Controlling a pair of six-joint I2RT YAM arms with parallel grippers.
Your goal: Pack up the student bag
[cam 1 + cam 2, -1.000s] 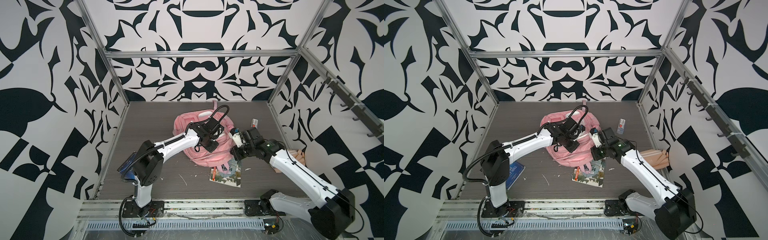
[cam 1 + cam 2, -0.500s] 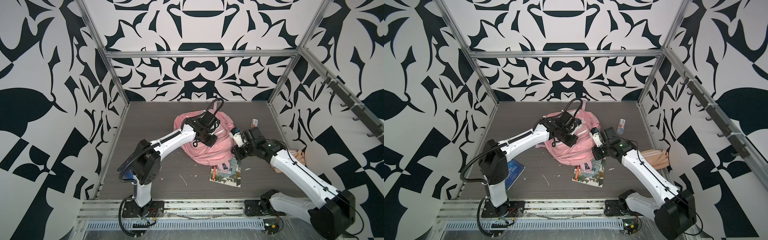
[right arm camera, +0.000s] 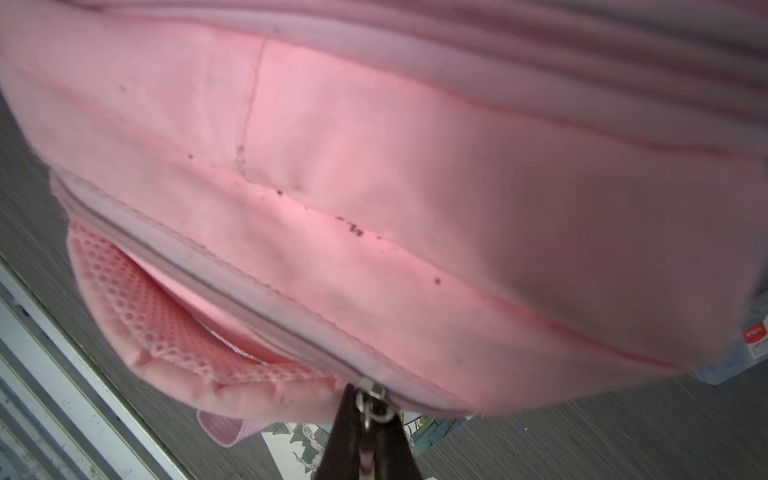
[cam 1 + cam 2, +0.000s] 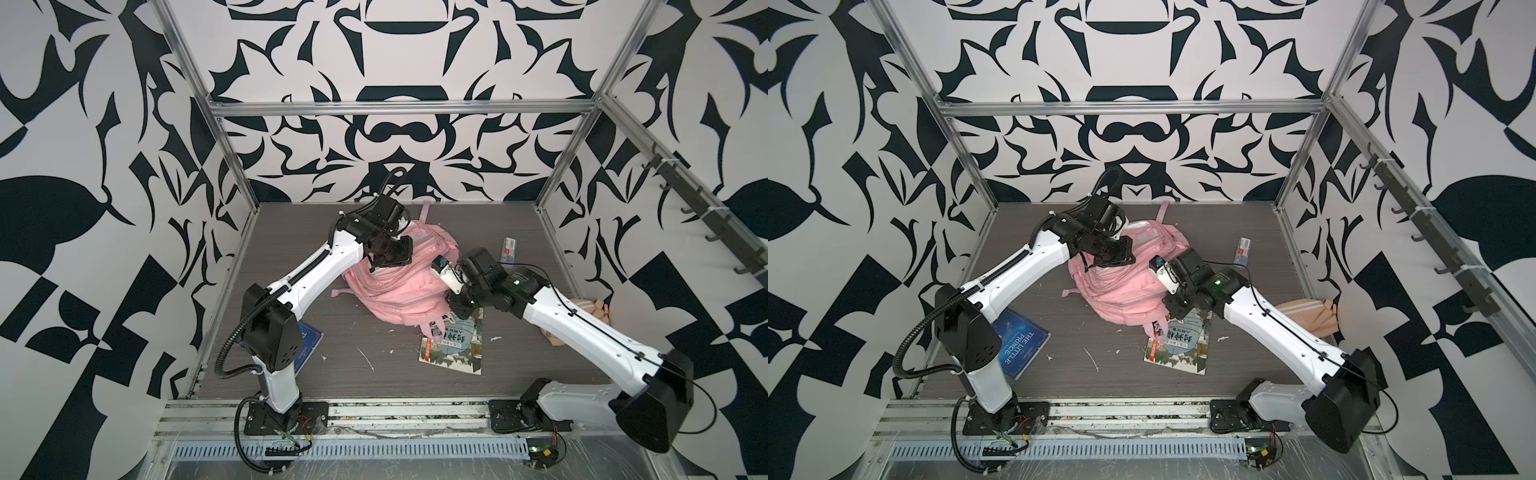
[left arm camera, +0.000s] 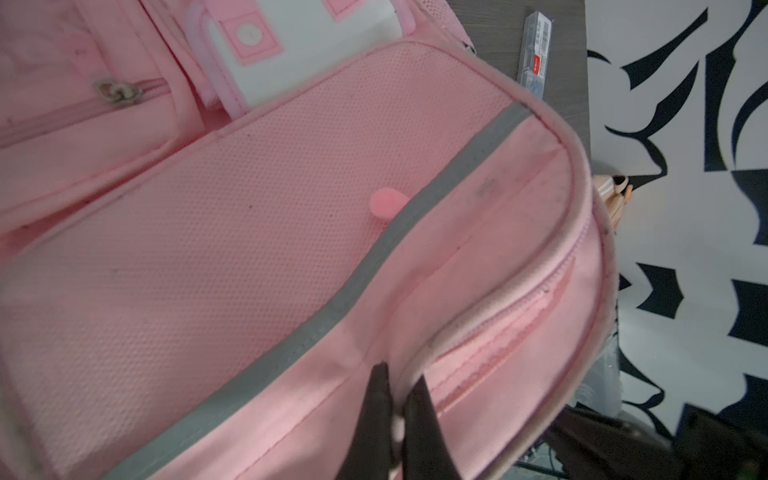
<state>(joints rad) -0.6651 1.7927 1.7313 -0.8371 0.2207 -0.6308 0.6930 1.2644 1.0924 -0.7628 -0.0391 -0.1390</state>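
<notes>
Left claw pinches student bag; grey table, patterned walls.

blue book, "THE LITTLE PRINCE"

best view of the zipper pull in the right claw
Right wrist view: the zipper pull is close up, pinched in the right claw. In both top views it is too small; the left wrist view shows other student bag parts.
</notes>
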